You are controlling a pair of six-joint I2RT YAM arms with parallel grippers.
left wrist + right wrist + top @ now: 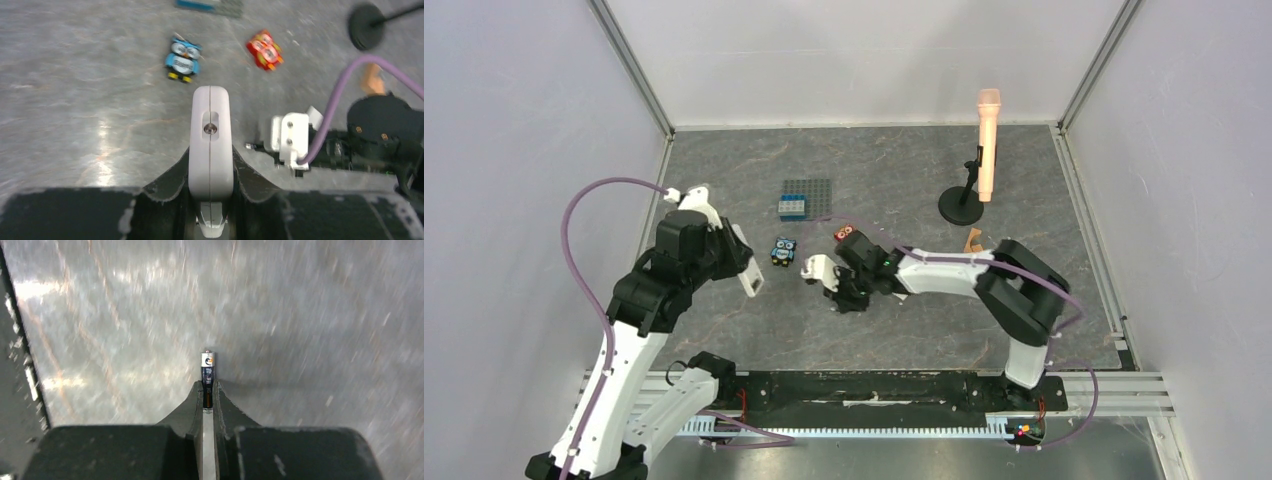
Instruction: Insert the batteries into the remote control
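Note:
My left gripper point(746, 266) is shut on the white remote control point(750, 272) and holds it above the table. In the left wrist view the remote point(210, 142) stands edge-on between the jaws of the left gripper point(210, 167). My right gripper point(839, 300) sits just right of the remote, low over the table. It is shut on one dark battery point(208, 371), whose silver tip sticks out past the right gripper point(209, 388). The battery tip also shows in the left wrist view point(249, 146), a short gap right of the remote. No second battery is in view.
A blue owl toy point(783, 250) and a red owl toy point(845, 233) lie just behind the grippers. A grey stud plate with a blue brick point(806, 196) lies further back. A microphone on a black stand point(986, 150) and a brown wooden piece point(973, 240) are at the right.

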